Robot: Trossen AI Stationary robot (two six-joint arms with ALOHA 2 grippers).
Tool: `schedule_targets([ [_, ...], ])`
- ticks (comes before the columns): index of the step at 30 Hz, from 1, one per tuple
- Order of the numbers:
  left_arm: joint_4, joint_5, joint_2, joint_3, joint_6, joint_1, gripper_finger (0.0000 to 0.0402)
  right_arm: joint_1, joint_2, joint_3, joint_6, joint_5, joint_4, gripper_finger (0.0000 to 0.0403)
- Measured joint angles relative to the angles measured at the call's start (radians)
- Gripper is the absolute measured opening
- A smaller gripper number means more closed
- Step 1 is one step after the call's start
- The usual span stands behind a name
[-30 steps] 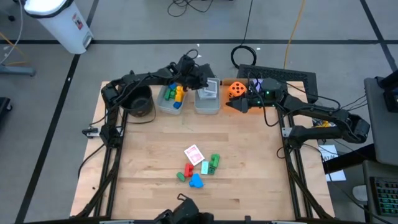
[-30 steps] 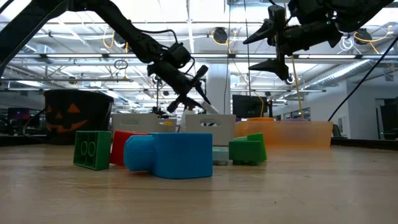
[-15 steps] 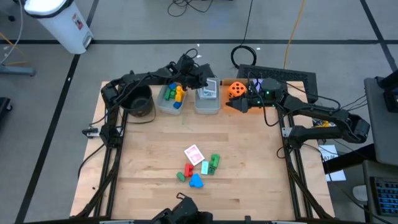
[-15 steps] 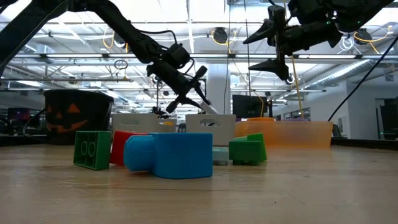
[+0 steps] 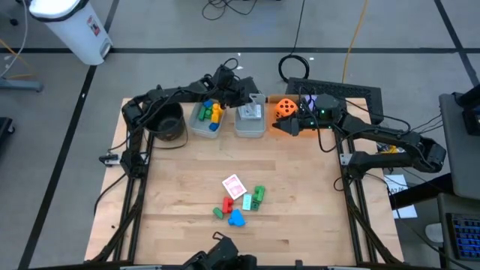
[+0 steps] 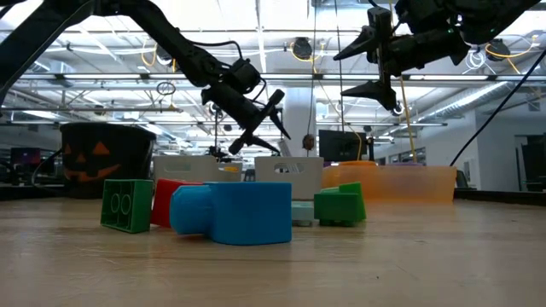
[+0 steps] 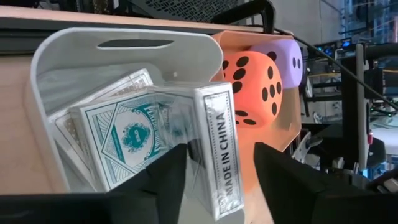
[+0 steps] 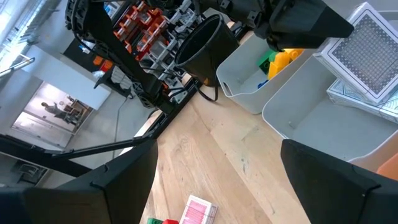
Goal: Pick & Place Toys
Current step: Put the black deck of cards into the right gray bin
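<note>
Cards in the bin, loose toys still out on the table

The left gripper (image 5: 241, 94) hangs over the card bin (image 7: 43, 74) at the table's 12 o'clock edge, fingers apart and gripping nothing; under them lie the playing cards (image 7: 134, 140), teal-backed with an ornate medallion, inside a clear case stamped MADE IN CHINA. At the bin's 3 o'clock, the orange tray (image 5: 281, 126) carries the orange die (image 7: 252, 87) with black pips, touching the purple die (image 7: 286, 62) behind it. The right gripper (image 5: 296, 124) hovers above that tray, fingers spread wide. Toward 6 o'clock sit a red-backed card (image 5: 234, 185), green blocks (image 5: 257, 197), a red block (image 5: 226, 205) and a blue block (image 5: 237, 218), clustered close together.
</note>
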Motion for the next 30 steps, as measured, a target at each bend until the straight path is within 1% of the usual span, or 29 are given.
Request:
schedule_targets([
  [4,0.001,0.001,0.0,0.0,-0.005,0.0,0.0219,0.0,0.0,0.0,-0.003,0.0,0.0,0.0329],
  [9,0.001,0.014,0.0,0.0,-0.007,0.004,0.0223,0.0,0.0,0.0,-0.004,0.0,0.0,0.0329],
  [14,-0.012,0.087,0.0,0.0,-0.049,0.019,0.0223,0.0,0.0,0.0,-0.004,0.0,0.0,0.0329],
  [20,-0.026,0.186,-0.006,0.0,-0.052,0.038,0.0223,0.0,0.0,0.0,-0.004,0.0,0.0,0.0329],
  [24,-0.115,0.178,-0.042,0.0,0.003,0.056,0.0223,0.0,0.0,0.0,-0.004,0.001,0.0,0.0329],
  [27,-0.185,0.134,-0.078,0.0,0.055,0.078,0.0223,0.0,0.0,0.0,-0.009,0.004,0.0,0.0329],
  [30,-0.202,0.115,-0.115,0.0,0.079,0.099,0.0223,0.0,0.0,0.0,-0.019,0.005,0.0,0.0329],
])
